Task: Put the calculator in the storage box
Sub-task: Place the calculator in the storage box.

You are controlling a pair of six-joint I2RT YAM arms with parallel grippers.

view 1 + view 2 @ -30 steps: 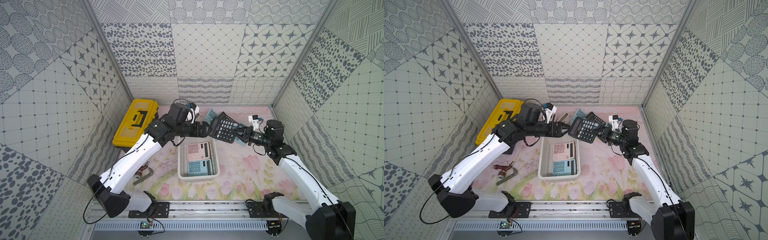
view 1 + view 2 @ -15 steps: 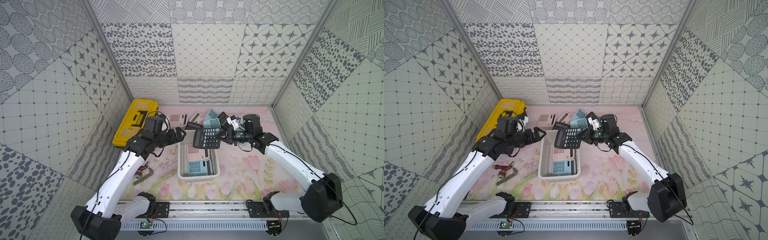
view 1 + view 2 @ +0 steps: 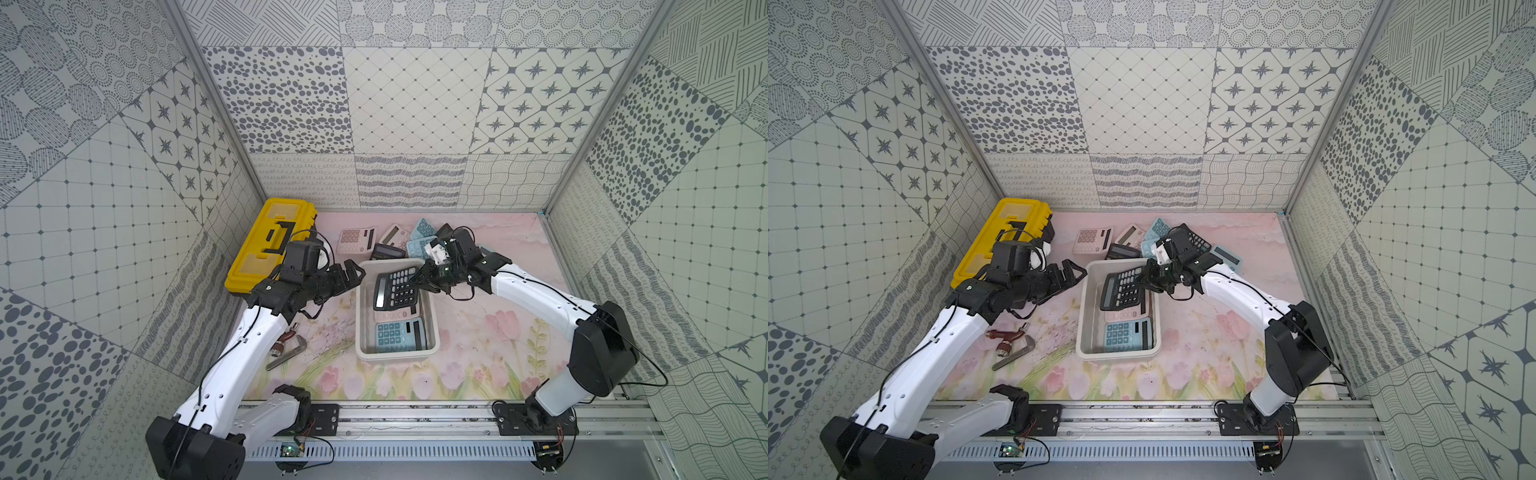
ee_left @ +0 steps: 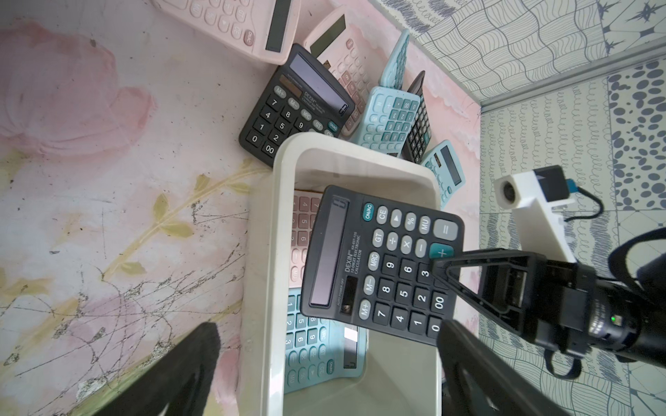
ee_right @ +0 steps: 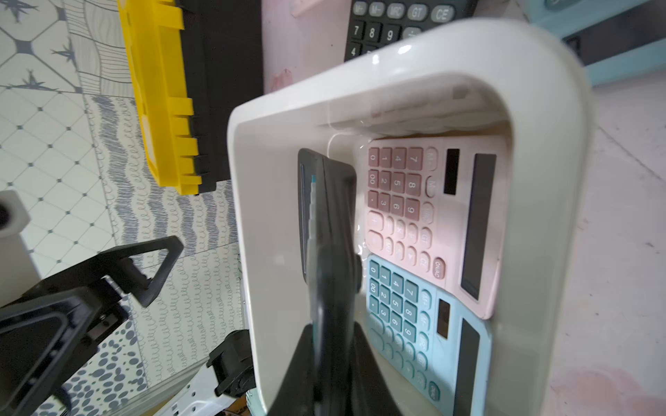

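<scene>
Black calculator (image 3: 394,289), held tilted over the far half of the storage box (image 3: 397,356), above a pink calculator (image 5: 425,216) and a blue calculator (image 3: 399,337) lying inside. The right gripper (image 3: 417,282) pinches its keypad edge, probably so it can be lowered past the rim. The left gripper (image 3: 352,272) stands spread and empty beside the box.

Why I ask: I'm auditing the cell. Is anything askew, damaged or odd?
Behind the storage box, loose calculators lie heaped, overlapping and tilted against each other. The right gripper holds a black calculator slanted over the box, not yet lying flat inside. The flowered mat is scuffed beside the box.
</scene>
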